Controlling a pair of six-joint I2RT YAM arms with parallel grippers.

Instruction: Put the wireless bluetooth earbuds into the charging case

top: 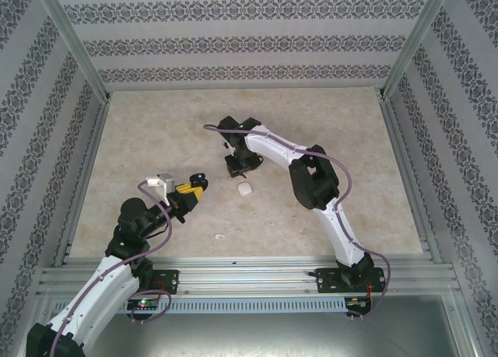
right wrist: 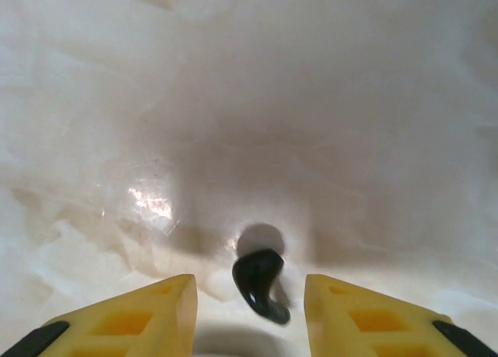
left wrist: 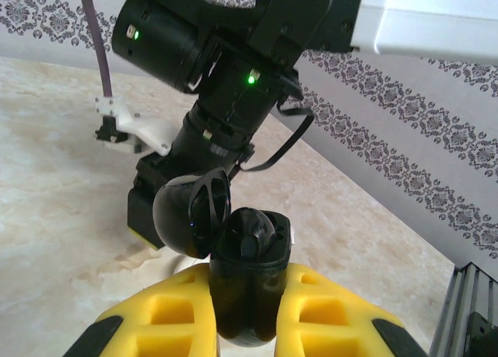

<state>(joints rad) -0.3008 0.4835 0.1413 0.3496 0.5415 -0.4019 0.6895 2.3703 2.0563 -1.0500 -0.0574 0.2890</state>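
Left claw (left wrist: pixel 249 295): closed on the small glossy black plastic charging case (left wrist: pixel 250 252), with one yellow finger pressed against each side of the body.
Charging case: sits between the left claw's fingers, in front of the left arm's base at the left of the counter in the top view.
Case lid (left wrist: pixel 189 215): rounded black lid, hinged open and tipped to the left of the case body in the left wrist view.
Case interior: dark; contents cannot be told.
Right claw (right wrist: pixel 249 288): open, with its yellow fingers standing apart and pointing down at the counter.
Black earbud (right wrist: pixel 260 281): tiny glossy black stubby earbud, lying on the counter between the right claw's fingers, with a clear gap to each finger.
Right claw position: near the middle of the counter in the top view, beyond and to the right of the left claw.
White piece (top: pixel 245 189): small white rounded-square piece, on the counter just nearer than the right claw.
Second white piece (top: pixel 219 236): smaller still, lying on the counter close to its near edge, apart from both claws.
Counter (top: pixel 334 116): beige marble-patterned surface, walled by patterned panels.
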